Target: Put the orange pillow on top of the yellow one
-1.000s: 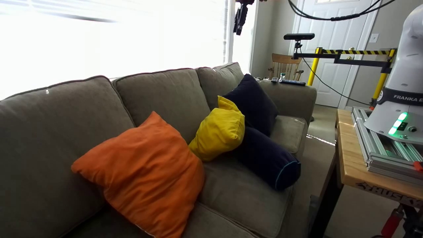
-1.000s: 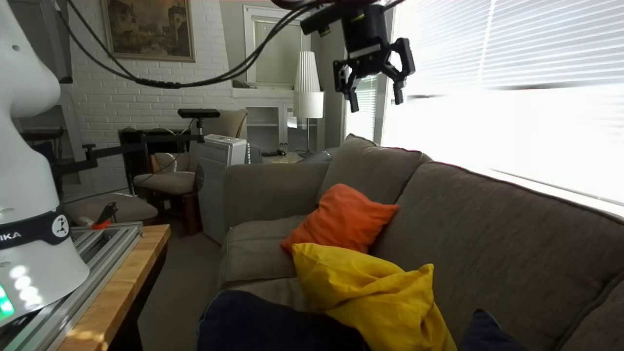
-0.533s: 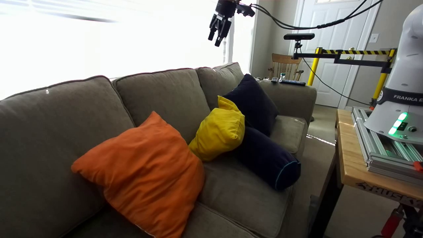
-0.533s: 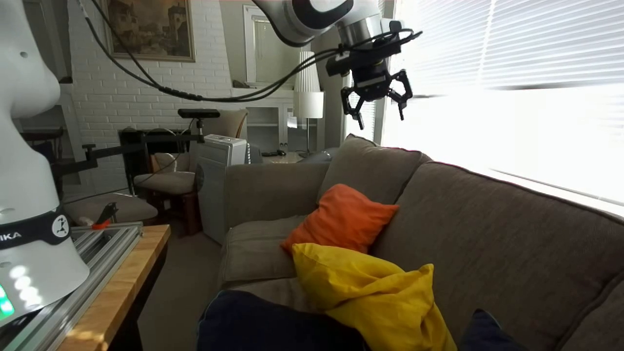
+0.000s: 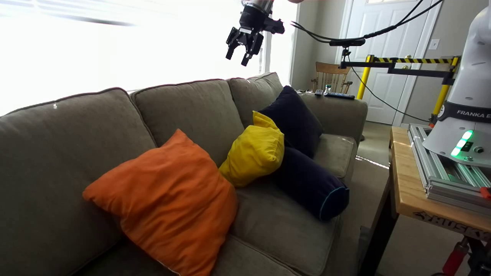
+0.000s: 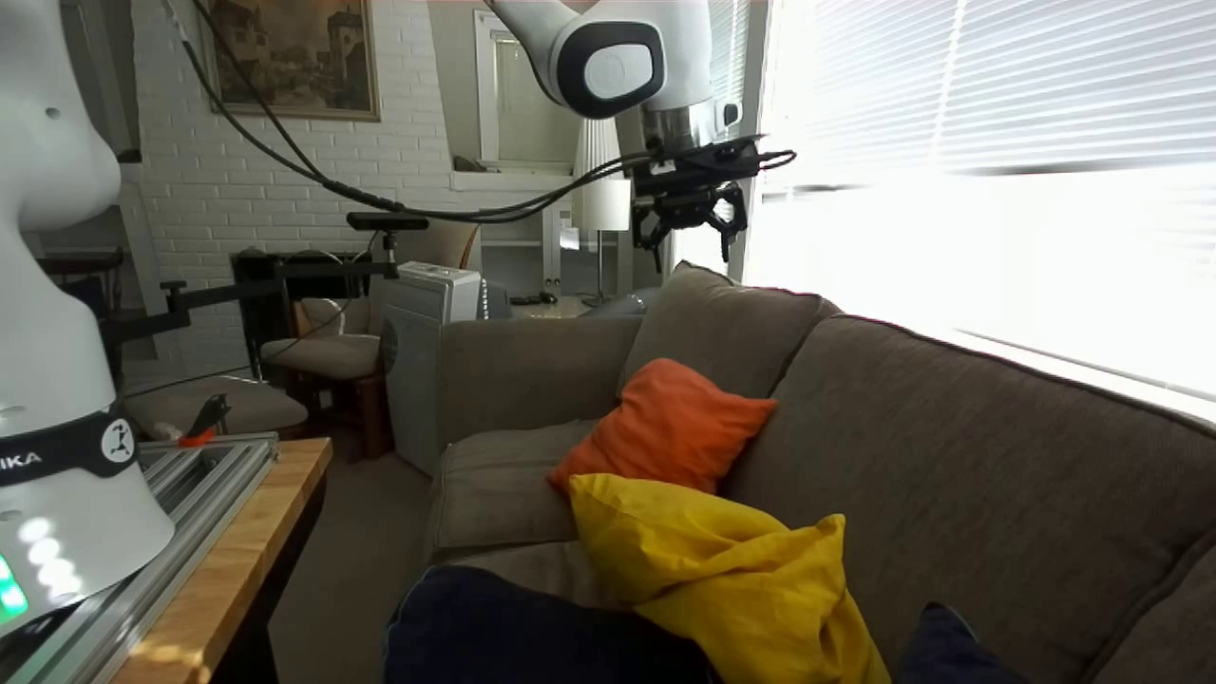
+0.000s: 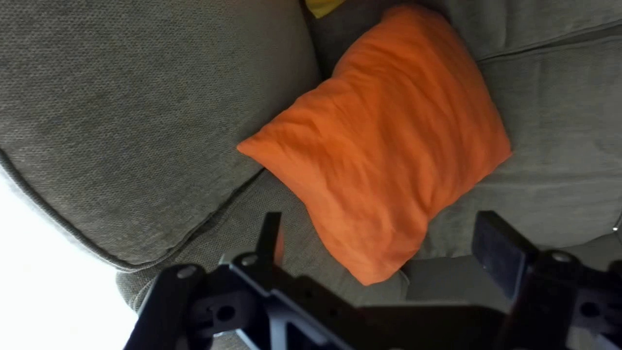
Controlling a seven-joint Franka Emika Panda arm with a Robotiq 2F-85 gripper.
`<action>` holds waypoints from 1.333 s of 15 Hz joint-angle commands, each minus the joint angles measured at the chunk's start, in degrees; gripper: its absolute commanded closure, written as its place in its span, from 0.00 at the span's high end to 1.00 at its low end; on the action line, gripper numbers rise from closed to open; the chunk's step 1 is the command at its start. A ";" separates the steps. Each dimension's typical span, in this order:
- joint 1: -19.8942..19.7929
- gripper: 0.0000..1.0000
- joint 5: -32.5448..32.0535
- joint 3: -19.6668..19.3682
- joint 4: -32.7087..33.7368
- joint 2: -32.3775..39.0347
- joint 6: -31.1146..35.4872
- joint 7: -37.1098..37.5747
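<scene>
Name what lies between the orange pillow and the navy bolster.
The yellow pillow, with a stretch of sofa seat in front of it, separates the orange pillow from the navy bolster in an exterior view.

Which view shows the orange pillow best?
The wrist view, with the orange pillow fully framed and unblocked. In an exterior view the orange pillow is cropped at the bottom; in an exterior view the yellow pillow partly hides it.

1 navy bolster and 1 navy cushion rest on the taupe sofa.
</scene>
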 commanded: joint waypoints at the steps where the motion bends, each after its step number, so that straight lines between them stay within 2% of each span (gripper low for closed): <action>1: 0.30 1.00 -0.07 -0.27 0.09 0.00 -0.06 0.21; 6: 0.29 1.00 -0.07 -0.30 0.09 0.00 -0.06 0.22; 8: 0.07 1.00 -0.65 -0.88 -1.94 -1.04 1.69 0.35; 9: -0.31 1.00 0.23 -0.34 -0.91 0.13 2.21 -2.25; 16: 0.67 1.00 -7.46 -0.22 13.62 12.09 -4.63 -6.94; 20: 1.40 1.00 -9.07 1.36 23.88 20.84 -7.02 -9.78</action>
